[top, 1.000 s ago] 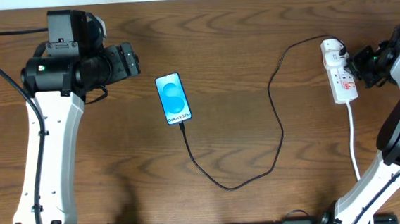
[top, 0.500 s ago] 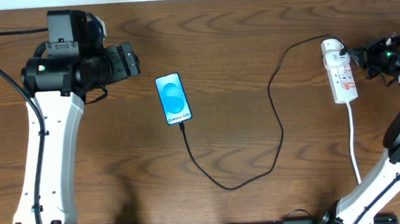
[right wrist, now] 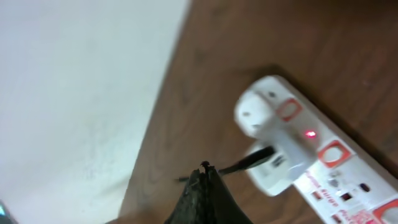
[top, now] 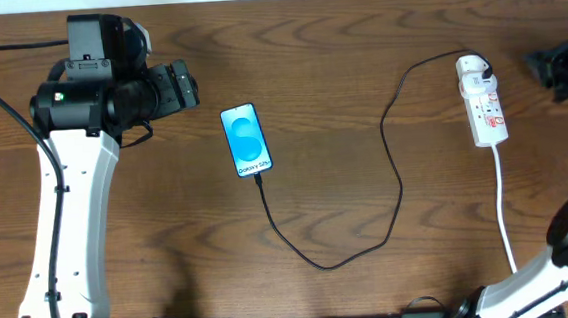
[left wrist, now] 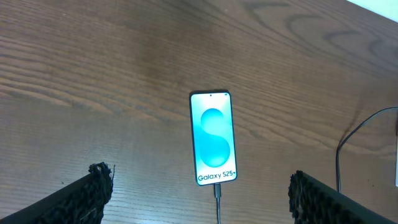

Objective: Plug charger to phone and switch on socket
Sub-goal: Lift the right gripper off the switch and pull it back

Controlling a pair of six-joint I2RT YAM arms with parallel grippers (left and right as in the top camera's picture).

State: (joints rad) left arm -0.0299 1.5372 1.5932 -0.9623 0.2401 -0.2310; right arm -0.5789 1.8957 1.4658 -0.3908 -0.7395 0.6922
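Note:
The phone (top: 246, 140) lies flat mid-table with its blue screen lit; it also shows in the left wrist view (left wrist: 212, 138). The black charger cable (top: 395, 171) runs from the phone's bottom edge, where its tip (left wrist: 217, 189) is plugged in, in a loop to the white socket strip (top: 483, 105). The strip (right wrist: 311, 155) shows a lit red light. My left gripper (left wrist: 199, 199) is open and hangs left of the phone. My right gripper (right wrist: 205, 180) is shut and empty, off to the right of the strip near the table's edge (top: 543, 61).
The strip's white cord (top: 503, 204) runs toward the front edge. The white wall or floor beyond the table edge (right wrist: 74, 87) shows in the right wrist view. Bare wood lies between the phone and the strip.
My right gripper has pulled away from the socket strip, moving right and toward the table's far right edge. The left arm, phone and cable have not moved.

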